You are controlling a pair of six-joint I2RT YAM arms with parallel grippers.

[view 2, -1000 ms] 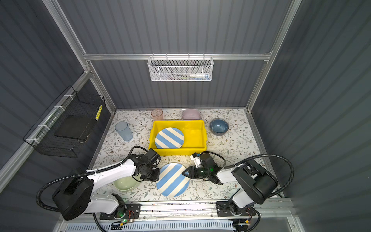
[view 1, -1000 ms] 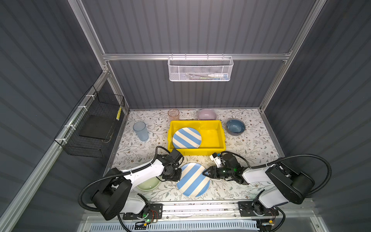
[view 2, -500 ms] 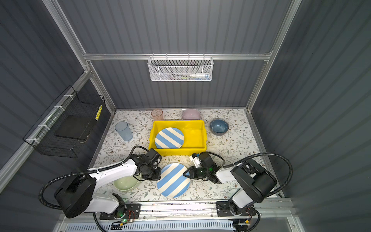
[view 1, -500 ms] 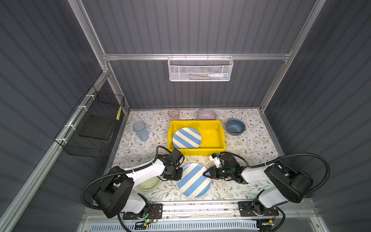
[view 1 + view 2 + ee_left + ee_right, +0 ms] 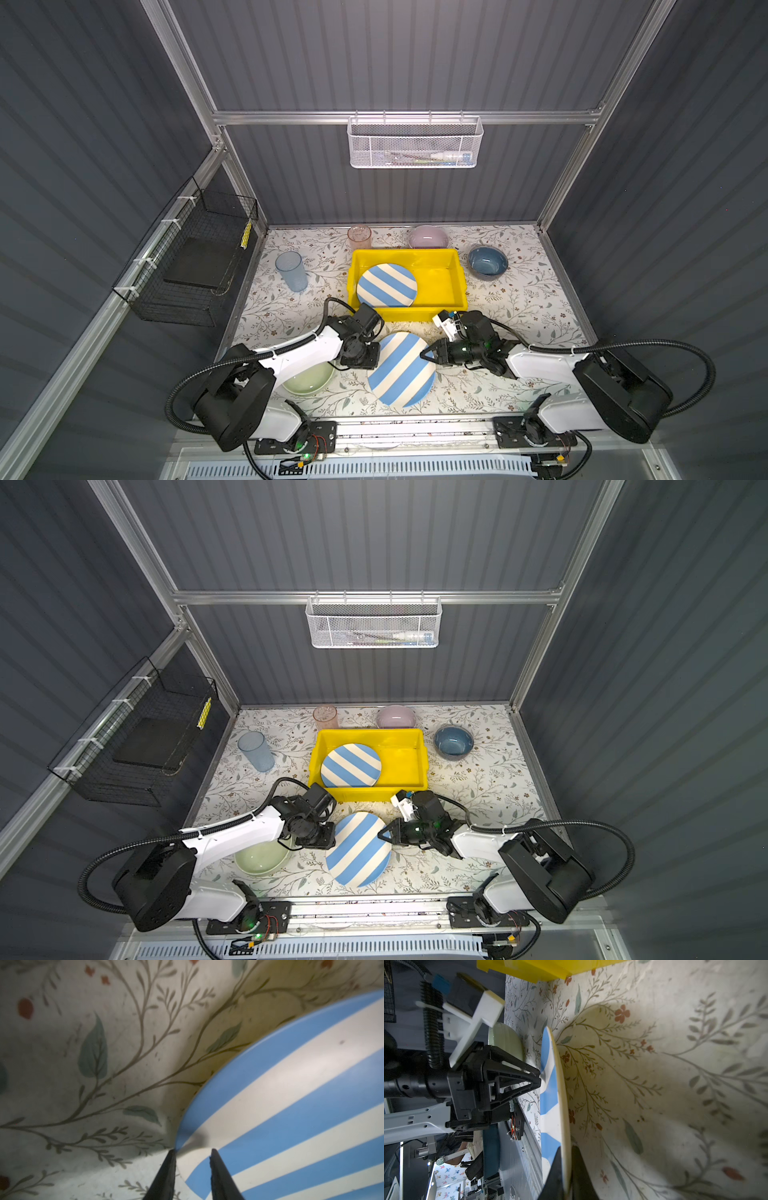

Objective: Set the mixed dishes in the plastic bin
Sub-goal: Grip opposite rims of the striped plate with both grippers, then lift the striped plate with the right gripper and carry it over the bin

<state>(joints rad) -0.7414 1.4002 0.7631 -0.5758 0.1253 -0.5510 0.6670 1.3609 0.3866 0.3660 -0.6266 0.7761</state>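
Fingers (image 5: 555, 1178) of the right gripper (image 5: 566, 1148) are clamped on the rim of the blue-white striped plate (image 5: 401, 370). 1 finger lies on the striped face and 1 under the cream underside, so that side sits raised off the floral bench (image 5: 519, 324).

At the opposite side of the plate, the left gripper (image 5: 192, 1150) has its 2 fingers (image 5: 164, 1178) a little apart, astride the rim. They look loose rather than pinching, though the close, dim wrist view leaves that unsure.

In both top views this plate sits near the front edge of the bench, about midway along it. It is between the 2 grippers and just in front of the yellow bin (image 5: 436, 286), not touching it.

The bin stands mid-bench, toward the back edge. It holds 1 dish, the second striped plate (image 5: 386, 284), in its left half.

The other dishes stand on the bench outside the bin:
- The pale green bowl (image 5: 307, 380) is near the front-left corner, partly under the left arm.
- The blue tumbler (image 5: 291, 272) stands upright near the left edge.
- The pink tumbler (image 5: 359, 237) and the lilac bowl (image 5: 428, 237) are at the back edge, just behind the bin.
- The blue bowl (image 5: 487, 261) is just beside the bin's right wall, toward the back-right corner.
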